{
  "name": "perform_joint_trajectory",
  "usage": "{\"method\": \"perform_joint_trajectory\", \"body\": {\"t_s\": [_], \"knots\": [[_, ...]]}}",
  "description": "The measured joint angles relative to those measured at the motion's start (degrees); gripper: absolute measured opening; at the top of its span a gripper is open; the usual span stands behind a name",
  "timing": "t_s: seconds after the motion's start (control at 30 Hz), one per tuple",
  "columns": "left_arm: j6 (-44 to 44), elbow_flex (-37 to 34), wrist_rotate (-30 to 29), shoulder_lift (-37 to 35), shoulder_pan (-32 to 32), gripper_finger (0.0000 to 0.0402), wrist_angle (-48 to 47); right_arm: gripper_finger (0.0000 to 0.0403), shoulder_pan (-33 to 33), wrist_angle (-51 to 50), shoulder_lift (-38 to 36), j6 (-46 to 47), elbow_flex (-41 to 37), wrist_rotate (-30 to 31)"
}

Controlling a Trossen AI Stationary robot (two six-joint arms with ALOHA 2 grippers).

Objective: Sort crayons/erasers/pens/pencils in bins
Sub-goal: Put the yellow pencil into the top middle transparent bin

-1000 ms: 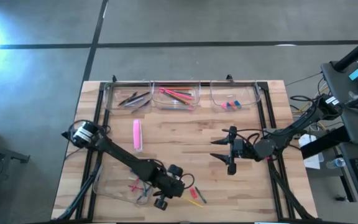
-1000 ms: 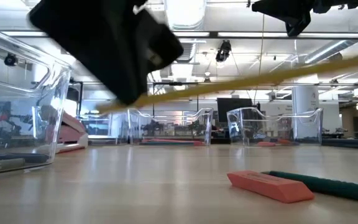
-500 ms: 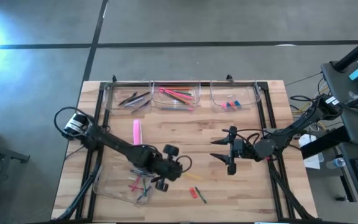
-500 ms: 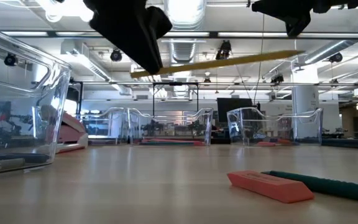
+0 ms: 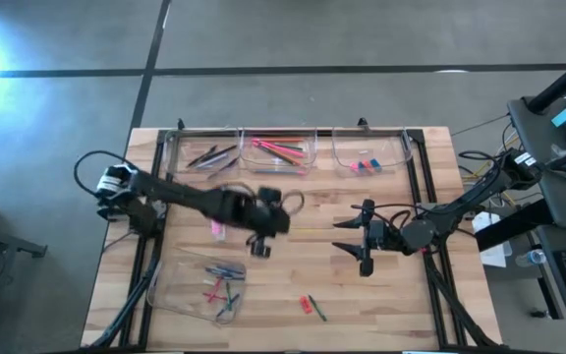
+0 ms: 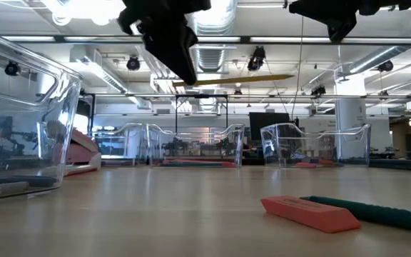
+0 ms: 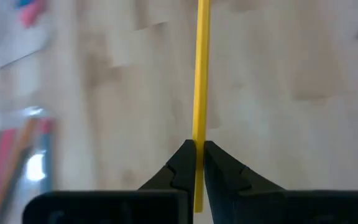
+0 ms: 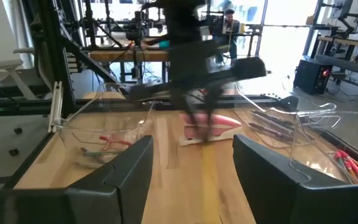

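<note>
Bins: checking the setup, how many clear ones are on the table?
4: three along the far edge, left, middle and right; one near the front left.

A robotics lab or industrial workshop. Exposed ceiling ducts (image 6: pixel 212 53) and strip lights run over an open hall with a polished concrete floor (image 5: pixel 283 49), while metal-framed workbenches (image 8: pixel 110 56) with equipment and a monitor (image 6: pixel 266 125) fill the background, where a person (image 8: pixel 230 22) sits.

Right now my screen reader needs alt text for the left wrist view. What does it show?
The left pincer is shut on a yellow pencil, which sticks straight out ahead of its two dark fingers above the pale wooden table. Off to one side is a blurred clear bin holding pink and orange sticks.
</note>
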Motion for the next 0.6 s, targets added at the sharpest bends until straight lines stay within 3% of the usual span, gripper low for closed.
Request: {"method": "perform_joint_trajectory", "body": {"t_s": [0.4,0.6], "knots": [[12.1,-0.1,-0.2,-3.8,22.1,0.0008,-1.1,0.0210,0.0,0.2,0.0,-0.2,0.0,0.0],[13.6,-0.1,-0.2,-3.7,32.5,0.0008,0.7,0.0210,0.0,0.1,0.0,-0.2,0.0,0.0]]}}
